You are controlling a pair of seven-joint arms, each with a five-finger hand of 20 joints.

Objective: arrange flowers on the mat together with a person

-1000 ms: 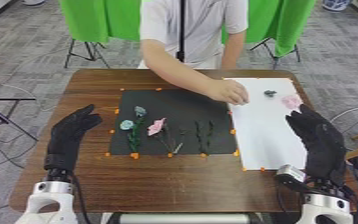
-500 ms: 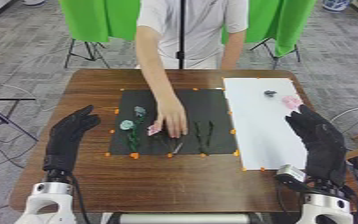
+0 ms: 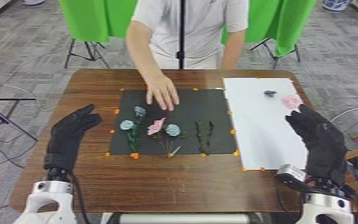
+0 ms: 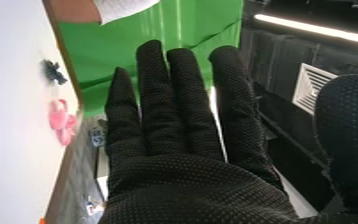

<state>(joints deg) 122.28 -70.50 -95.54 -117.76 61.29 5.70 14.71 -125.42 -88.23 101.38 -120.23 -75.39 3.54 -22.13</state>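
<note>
Blue flower (image 3: pixel 173 130): newly laid on the black mat (image 3: pixel 206 105), just right of the pink flower (image 3: pixel 157 126).
Person's hand (image 3: pixel 163 95): withdrawn from over the blossoms to near the mat's far edge.
Left robot hand (image 3: pixel 71 127): unmoved near the left edge of the surface (image 3: pixel 104 185); fingers extended, thumb apart.
Right robot hand (image 3: pixel 316 132): unmoved near the surface's right edge; fingers straight, thumb apart.
Dark flower (image 3: pixel 270 93) and pink bloom (image 3: pixel 292 101): unchanged, toward the far right corner.

Robot hand (image 4: pixel 189 185), fingers straight; 1 pink flower (image 4: pixel 62 121) on white mat (image 4: pixel 15 150).
</note>
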